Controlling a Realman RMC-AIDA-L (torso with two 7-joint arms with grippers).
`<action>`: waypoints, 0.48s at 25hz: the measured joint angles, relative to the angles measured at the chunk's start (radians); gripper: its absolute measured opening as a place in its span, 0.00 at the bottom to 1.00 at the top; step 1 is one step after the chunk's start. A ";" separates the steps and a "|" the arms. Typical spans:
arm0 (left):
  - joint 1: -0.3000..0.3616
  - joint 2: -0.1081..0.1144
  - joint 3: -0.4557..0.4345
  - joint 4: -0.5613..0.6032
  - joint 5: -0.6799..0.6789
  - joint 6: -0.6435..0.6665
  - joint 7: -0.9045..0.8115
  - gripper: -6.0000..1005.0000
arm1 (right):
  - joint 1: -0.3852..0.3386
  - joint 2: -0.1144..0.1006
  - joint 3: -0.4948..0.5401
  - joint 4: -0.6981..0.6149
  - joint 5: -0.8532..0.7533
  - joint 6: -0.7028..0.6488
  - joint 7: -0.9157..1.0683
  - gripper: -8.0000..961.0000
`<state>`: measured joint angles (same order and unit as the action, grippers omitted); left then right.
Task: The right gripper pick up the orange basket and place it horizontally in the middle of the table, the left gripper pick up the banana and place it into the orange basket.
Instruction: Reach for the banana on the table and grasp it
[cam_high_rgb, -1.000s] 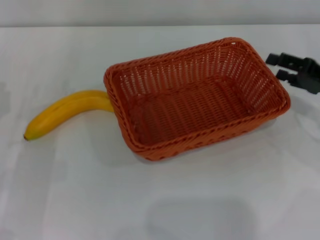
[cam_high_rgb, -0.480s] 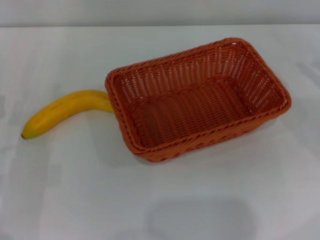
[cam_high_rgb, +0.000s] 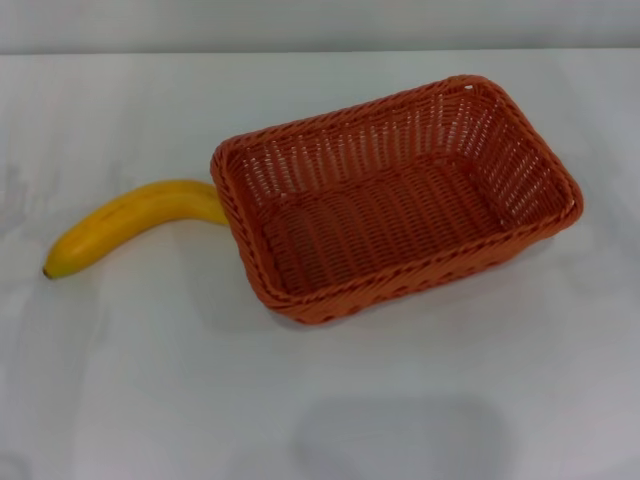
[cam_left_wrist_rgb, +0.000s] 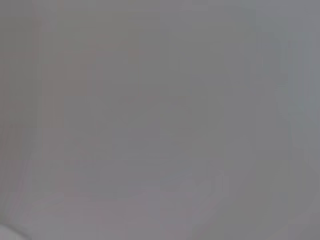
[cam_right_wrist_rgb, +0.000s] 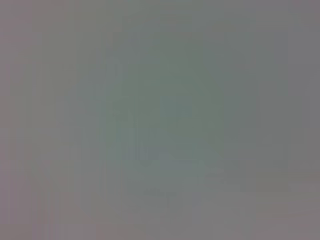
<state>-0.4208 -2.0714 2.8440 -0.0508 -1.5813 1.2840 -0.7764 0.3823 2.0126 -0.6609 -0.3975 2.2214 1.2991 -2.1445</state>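
The orange basket (cam_high_rgb: 395, 197) lies flat on the white table (cam_high_rgb: 320, 400), near the middle and turned a little so its right end points away from me. It is empty. The yellow banana (cam_high_rgb: 130, 220) lies on the table to the basket's left, its stem end touching or tucked against the basket's left rim. Neither the left gripper nor the right gripper appears in the head view. Both wrist views give only a plain grey field with no object or finger in it.
The white table stretches to a pale wall at the far edge. Bare surface lies in front of the basket and to its right.
The right gripper, seen a second ago beside the basket's far right corner, has withdrawn out of view to the right. The basket and banana have stayed almost still.
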 joint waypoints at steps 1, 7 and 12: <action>-0.009 0.000 0.000 -0.020 0.023 -0.013 -0.039 0.60 | 0.009 0.000 0.000 0.044 0.043 0.013 -0.104 0.91; -0.101 0.006 0.000 -0.201 0.266 -0.100 -0.342 0.62 | 0.034 0.002 0.001 0.161 0.176 0.029 -0.418 0.91; -0.177 0.037 0.000 -0.263 0.438 -0.135 -0.492 0.64 | 0.038 0.001 0.030 0.166 0.178 0.007 -0.449 0.91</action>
<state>-0.5977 -2.0347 2.8439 -0.3140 -1.1436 1.1487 -1.2686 0.4205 2.0140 -0.6307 -0.2315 2.3998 1.3061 -2.5934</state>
